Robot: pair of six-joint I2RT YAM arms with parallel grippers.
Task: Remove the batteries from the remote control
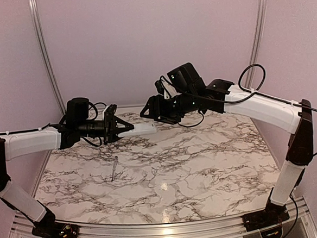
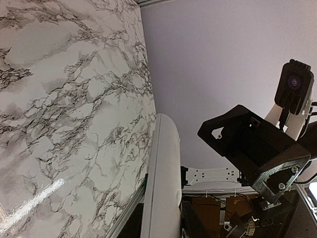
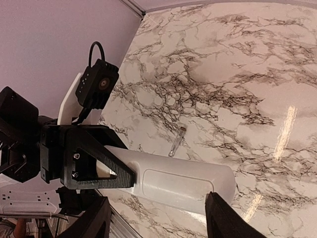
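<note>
Gripping remote control (image 1: 143, 129) in clenched left fingers (image 3: 101, 168), holding it aloft over counter, back panel (image 3: 171, 182) turned toward right fingers (image 3: 225, 220), spread open at free end. Batteries unseen, probably inside.

The remote control (image 3: 183, 181) is showing plain glossy white. My left pincer (image 1: 126, 126) and my right pincer (image 1: 147, 113) are both showing matt black. The worktop (image 1: 205, 165) is gleaming white marble with dark grey veining, and the thin tool (image 1: 114, 170) is glinting silvery. The walls (image 1: 142, 38) are glowing pale lilac.
</note>
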